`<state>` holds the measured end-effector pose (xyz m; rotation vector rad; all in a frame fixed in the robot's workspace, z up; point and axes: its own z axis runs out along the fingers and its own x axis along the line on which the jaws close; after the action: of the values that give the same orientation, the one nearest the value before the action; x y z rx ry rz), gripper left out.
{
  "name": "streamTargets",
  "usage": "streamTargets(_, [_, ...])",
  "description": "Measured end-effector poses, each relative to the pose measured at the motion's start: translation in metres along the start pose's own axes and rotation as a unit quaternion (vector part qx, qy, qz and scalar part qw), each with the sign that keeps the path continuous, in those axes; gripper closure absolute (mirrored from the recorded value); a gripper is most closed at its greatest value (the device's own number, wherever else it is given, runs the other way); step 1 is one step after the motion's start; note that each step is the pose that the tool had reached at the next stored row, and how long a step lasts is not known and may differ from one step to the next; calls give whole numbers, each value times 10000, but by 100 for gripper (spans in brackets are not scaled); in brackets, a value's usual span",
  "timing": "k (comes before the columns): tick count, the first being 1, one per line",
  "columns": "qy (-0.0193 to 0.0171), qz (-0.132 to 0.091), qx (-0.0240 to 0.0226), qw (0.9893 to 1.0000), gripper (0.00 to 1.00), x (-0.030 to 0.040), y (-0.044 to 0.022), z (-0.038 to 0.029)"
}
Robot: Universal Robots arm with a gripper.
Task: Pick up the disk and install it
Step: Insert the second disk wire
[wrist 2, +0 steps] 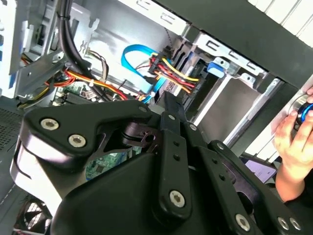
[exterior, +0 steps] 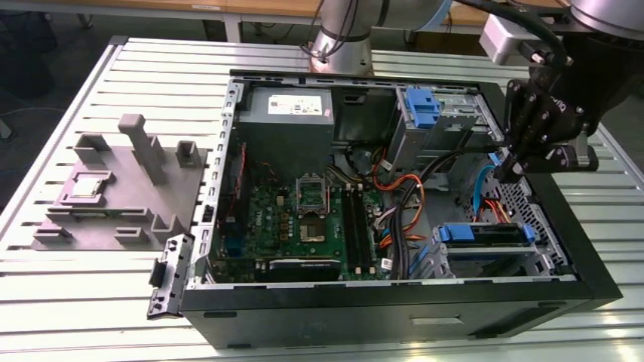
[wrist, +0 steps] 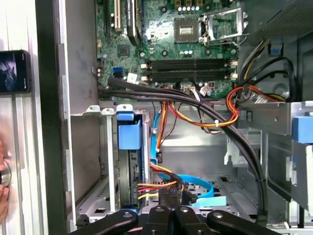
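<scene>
The disk (exterior: 484, 234), edged by its blue plastic frame, stands on edge in the drive bay at the near corner of the open computer case (exterior: 403, 302), on the exterior view's right. Its blue frame end shows in the bay in both wrist views (wrist: 128, 133) (wrist 2: 218, 66). My gripper (exterior: 507, 170) hangs over the case's right side, above the disk bay and the blue data cable (wrist: 193, 185). The fingers (wrist: 165, 199) stand pressed together with nothing between them. The gripper is apart from the disk.
Black, orange and yellow cables (exterior: 408, 197) cross the case between the motherboard (exterior: 302, 219) and the bays. An upright blue latch piece (exterior: 424, 107) and the grey power supply (exterior: 289, 105) sit at the back. A grey fixture (exterior: 121, 188) lies on the slatted table. A person's hand (wrist 2: 293, 139) is beside the case.
</scene>
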<state>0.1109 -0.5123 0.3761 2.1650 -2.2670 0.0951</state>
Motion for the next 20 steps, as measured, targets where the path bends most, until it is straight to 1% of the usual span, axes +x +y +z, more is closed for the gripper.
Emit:
streamTargets(1, [1, -1, -19, 10000, 90, -13, -1, -2])
streamTargets(2, [1, -2, -27, 10000, 90, -26, -3, -6])
streamTargets(8, [6, -2, -47, 10000, 90, -128, -26, -21])
streamTargets(10, [14, -3, -61, 10000, 90, -137, -35, -20])
streamTargets(12, [37, -5, -75, 10000, 90, -138, -38, -22])
streamTargets(16, [64, -8, -133, 9999, 90, -138, -40, -53])
streamTargets(18, [87, -9, -137, 9999, 90, -143, -43, -54])
streamTargets(20, [85, -9, -138, 9999, 90, -149, -45, -43])
